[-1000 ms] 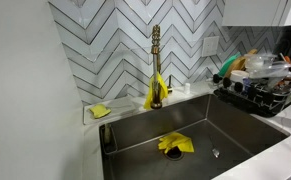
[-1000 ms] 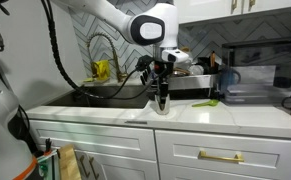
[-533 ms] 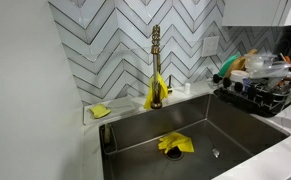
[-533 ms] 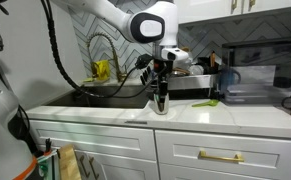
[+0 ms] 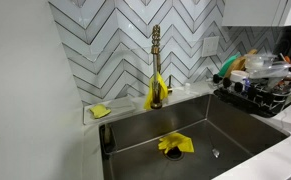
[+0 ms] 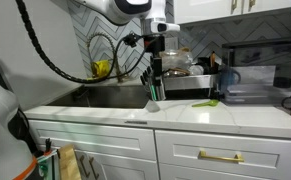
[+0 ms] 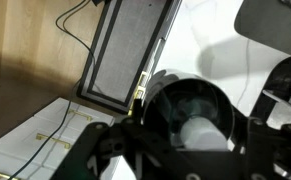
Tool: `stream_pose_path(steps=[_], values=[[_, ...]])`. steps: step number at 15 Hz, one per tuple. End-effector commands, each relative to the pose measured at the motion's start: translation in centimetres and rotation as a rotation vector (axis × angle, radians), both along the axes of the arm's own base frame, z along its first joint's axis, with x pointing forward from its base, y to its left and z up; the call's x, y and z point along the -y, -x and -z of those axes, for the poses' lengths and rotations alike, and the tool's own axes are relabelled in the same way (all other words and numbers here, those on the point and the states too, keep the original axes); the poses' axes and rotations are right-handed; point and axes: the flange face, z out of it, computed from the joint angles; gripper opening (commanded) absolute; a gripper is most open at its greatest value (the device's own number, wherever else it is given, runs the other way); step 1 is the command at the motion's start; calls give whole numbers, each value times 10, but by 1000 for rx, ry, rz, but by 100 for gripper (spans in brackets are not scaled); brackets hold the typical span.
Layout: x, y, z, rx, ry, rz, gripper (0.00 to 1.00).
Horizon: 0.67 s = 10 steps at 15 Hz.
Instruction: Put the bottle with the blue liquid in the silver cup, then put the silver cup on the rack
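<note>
My gripper (image 6: 154, 86) is shut on the silver cup (image 6: 153, 98) and holds it in the air above the white counter, in front of the sink. In the wrist view I look down into the cup (image 7: 175, 100) between my gripper's fingers (image 7: 190, 152). A bottle with a white cap (image 7: 202, 131) stands inside it; its liquid is hidden. The black rack shows at the right of the sink in an exterior view (image 5: 263, 98) and behind my gripper in an exterior view (image 6: 190, 86). It is loaded with dishes.
A brass faucet (image 5: 156, 60) with a yellow cloth (image 5: 156, 93) stands behind the steel sink (image 5: 235, 125). A yellow glove (image 5: 175, 144) lies in the basin, a yellow sponge (image 5: 101, 111) on the ledge. A green item (image 6: 207, 102) lies on the counter.
My gripper has risen and shifted a little toward the sink, lifting the silver cup off the counter where it stood before.
</note>
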Motion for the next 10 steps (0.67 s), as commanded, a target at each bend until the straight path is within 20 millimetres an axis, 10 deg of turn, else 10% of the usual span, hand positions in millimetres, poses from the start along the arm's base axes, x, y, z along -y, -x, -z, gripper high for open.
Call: stream_pose_path(steps=[1,10], values=[[-26,26,-45,43,60,-58,50],[-106,-1,-95,265,49,-251,50]])
